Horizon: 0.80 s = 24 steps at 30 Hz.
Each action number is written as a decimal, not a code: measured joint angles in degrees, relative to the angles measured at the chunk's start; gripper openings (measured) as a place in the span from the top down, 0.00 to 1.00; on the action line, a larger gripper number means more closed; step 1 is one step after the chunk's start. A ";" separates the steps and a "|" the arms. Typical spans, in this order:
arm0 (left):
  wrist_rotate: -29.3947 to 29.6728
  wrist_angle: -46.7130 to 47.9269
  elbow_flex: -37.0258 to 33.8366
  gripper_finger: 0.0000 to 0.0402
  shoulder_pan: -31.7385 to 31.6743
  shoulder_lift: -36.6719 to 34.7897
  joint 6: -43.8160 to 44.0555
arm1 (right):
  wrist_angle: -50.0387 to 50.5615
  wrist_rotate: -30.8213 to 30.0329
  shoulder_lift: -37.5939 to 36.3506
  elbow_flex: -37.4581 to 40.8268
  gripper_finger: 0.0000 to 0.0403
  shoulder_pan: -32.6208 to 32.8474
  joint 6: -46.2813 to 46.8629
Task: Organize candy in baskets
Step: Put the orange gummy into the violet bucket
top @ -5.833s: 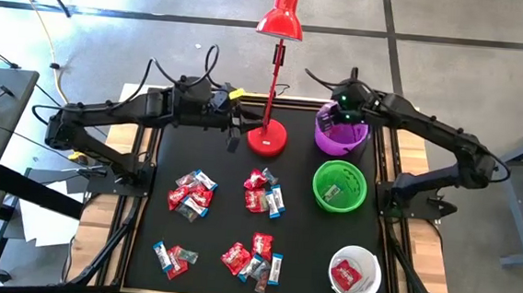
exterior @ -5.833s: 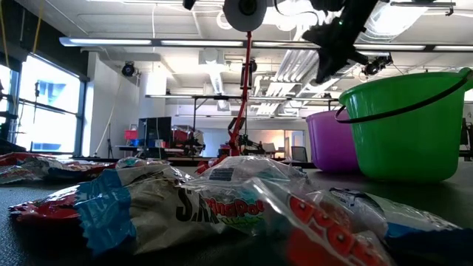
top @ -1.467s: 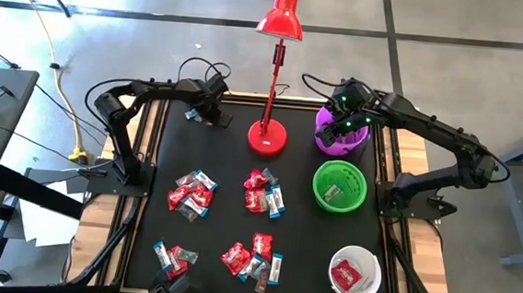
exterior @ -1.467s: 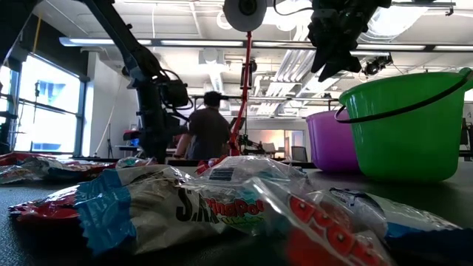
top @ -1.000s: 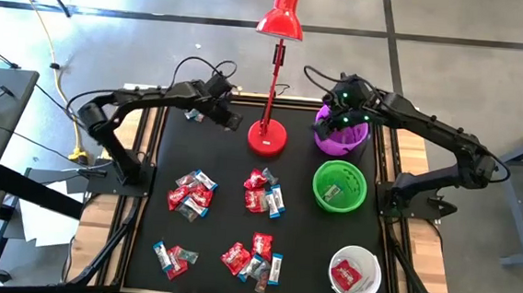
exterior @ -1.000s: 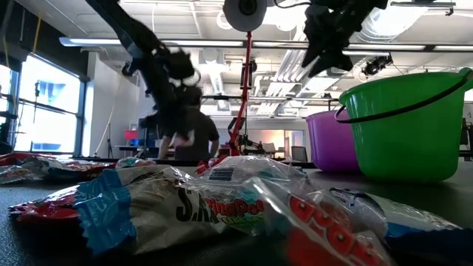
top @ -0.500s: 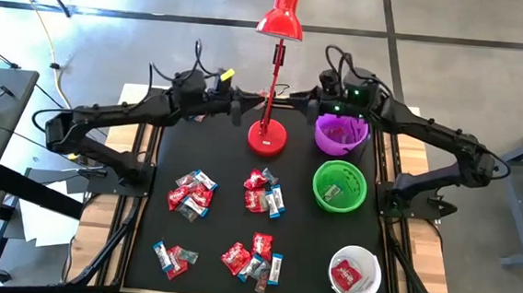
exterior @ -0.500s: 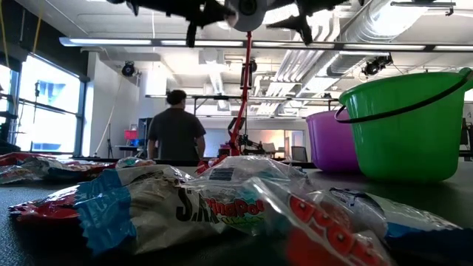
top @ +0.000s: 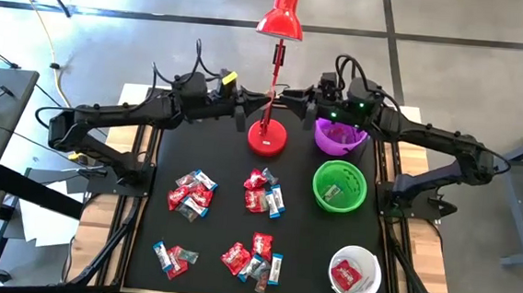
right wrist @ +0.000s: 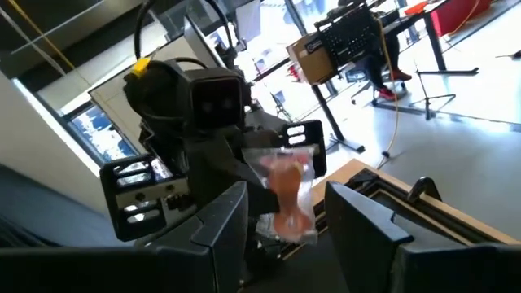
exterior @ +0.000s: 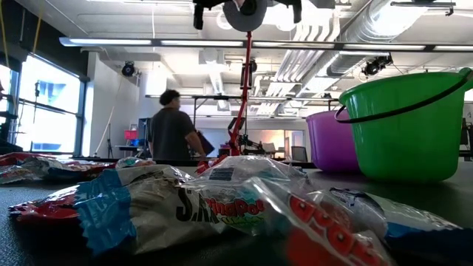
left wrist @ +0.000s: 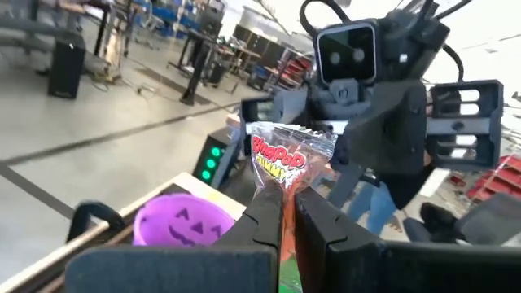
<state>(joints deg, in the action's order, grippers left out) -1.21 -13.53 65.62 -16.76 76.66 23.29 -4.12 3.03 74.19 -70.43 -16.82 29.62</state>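
Red lamp (top: 273, 73) pole between facing hands. Left hand (top: 257, 103) clenched on candy wrapper (left wrist: 281, 155); right hand (top: 288, 97) spread, fingers (right wrist: 216, 236) flanking wrapper, above desk (top: 221, 199) rear.

left gripper (left wrist: 282, 213) pinching candy (left wrist: 283, 156); purple basket (left wrist: 186, 224)

left gripper (top: 257, 103) raised from counter (top: 144, 240), pinching candy wrapper (left wrist: 281, 155); right gripper (top: 288, 97) swung off purple basket (top: 339, 139) to face it by lamp (top: 276, 46).

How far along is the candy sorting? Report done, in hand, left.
Done: candy lies in the purple basket, green basket and white basket. In hand: left gripper pinches one candy facing the open right gripper. Left: four piles on the table.
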 joint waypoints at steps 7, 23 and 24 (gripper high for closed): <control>0.68 0.00 1.19 0.99 0.07 0.00 -0.93 | -0.95 -1.31 0.02 0.00 0.61 0.87 -0.03; 3.43 0.35 1.42 0.99 2.29 -0.02 -2.44 | -6.55 -0.83 4.03 0.00 0.61 0.92 2.53; 3.43 0.41 1.42 0.99 2.39 -0.02 -2.45 | -6.74 -0.83 4.04 0.00 0.61 0.92 2.52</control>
<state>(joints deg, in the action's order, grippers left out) 2.22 -13.12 67.05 -14.38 76.64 20.84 -10.85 2.20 78.24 -70.43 -15.90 32.13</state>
